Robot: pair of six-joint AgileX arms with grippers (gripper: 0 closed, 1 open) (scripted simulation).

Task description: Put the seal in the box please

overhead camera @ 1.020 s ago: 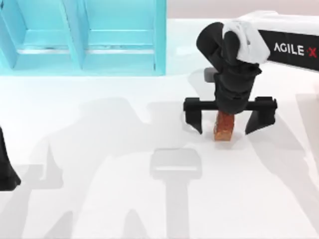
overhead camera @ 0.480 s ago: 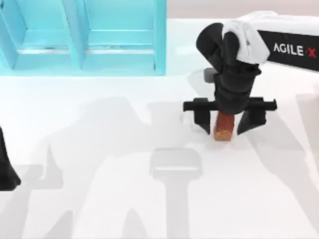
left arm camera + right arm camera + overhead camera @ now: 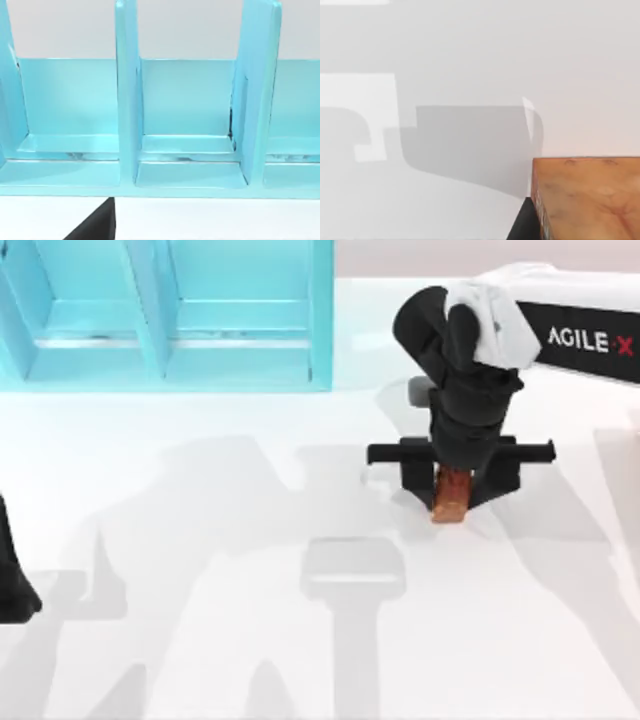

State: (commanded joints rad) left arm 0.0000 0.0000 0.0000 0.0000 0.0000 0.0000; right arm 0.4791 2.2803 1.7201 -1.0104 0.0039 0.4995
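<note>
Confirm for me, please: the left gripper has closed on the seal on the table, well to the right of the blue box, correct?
Not quite: it is the right gripper, not the left, that is closed on the seal, as the top view shows. The left gripper sits parked at the table's left edge. The rest holds: the seal stands on the table, right of the blue box.

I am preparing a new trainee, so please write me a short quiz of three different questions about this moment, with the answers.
1. True or false: the right hand has its fingers closed on the seal.
2. Where does the seal rest? A) in the blue box B) on the white table C) in the air above the box
3. Which side of the table holds the blue box?

Key: 1 true. 2 B, the white table. 3 The top view's far left; the left hand sits parked at the left edge.
</note>
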